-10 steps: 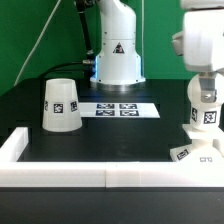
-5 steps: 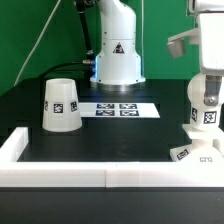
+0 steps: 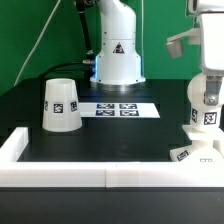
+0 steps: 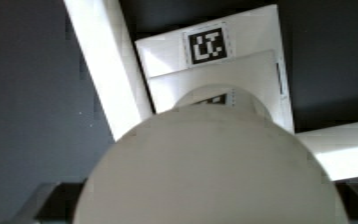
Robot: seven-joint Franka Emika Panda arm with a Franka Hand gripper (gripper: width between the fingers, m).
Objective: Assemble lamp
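Gripper (image 3: 205,98) turned, bulb (image 3: 210,118) on base (image 3: 188,153), beside wall (image 3: 60,172)

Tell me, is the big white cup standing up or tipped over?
Standing up. The lamp shade sits on the black table on its wide end, narrow end up, with no lean to either side.

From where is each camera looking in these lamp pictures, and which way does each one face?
Exterior view: off the arm, outside the white front wall, facing across the black table toward the white robot body; the arm and end effector show at the exterior view's right.
Wrist view: on the wrist, looking down past the small rounded white plastic bulb onto the flat square white lamp base; dark end effector slivers flank the bulb.
Shared: bulb and base.
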